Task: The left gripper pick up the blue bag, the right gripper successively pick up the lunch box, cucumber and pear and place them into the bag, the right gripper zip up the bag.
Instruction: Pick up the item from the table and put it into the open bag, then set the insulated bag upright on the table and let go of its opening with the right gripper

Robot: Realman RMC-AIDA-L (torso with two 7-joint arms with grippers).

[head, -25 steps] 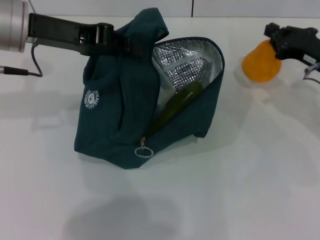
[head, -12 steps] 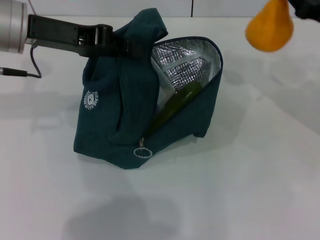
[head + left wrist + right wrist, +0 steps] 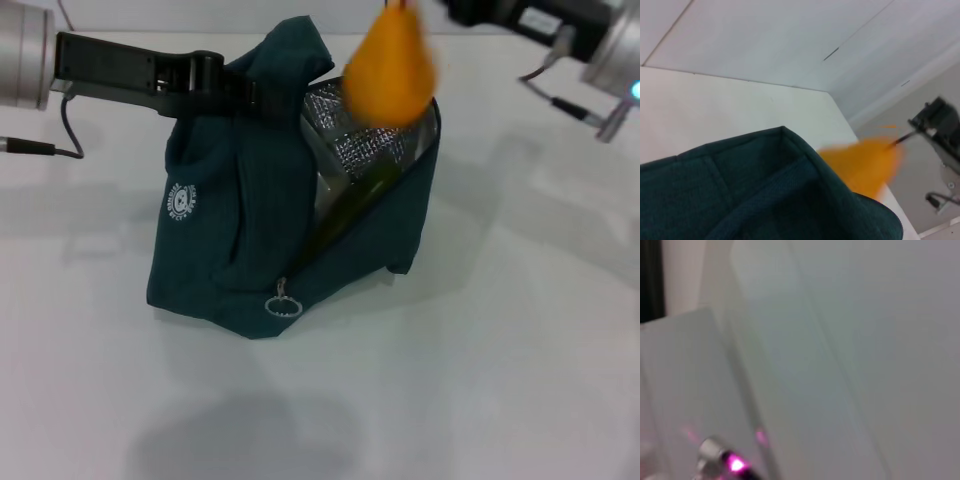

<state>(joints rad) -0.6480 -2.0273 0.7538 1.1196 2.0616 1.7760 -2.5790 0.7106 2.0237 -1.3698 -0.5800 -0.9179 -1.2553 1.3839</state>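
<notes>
Above the open mouth of the blue bag (image 3: 250,230), my right gripper (image 3: 910,134) holds the pear (image 3: 392,70) by its short stem; in the left wrist view I see the thin dark stem pinched at the tip of the black claw, and the orange fruit hangs below it, blurred. In the head view only the black body of this gripper shows at the top edge, with the silver arm reaching in from the right, and the pear is in the air in front of the silver lining (image 3: 365,140) of the bag, not touching it as far as I can tell. My left gripper (image 3: 248,92) comes from the left side and is closed on the dark fabric at the top of the bag, close to the handle loop, so that the bag stands upright and its opening faces to the right. Inside the opening the cucumber (image 3: 362,197) lies tilted along the zipper edge, its green body partly covered by the bag wall. The lunch box I cannot see. On the front of the bag there is the round white logo (image 3: 179,201), and the silver ring pull (image 3: 281,305) hangs at the low end of the zipper, near the white table (image 3: 500,380).
</notes>
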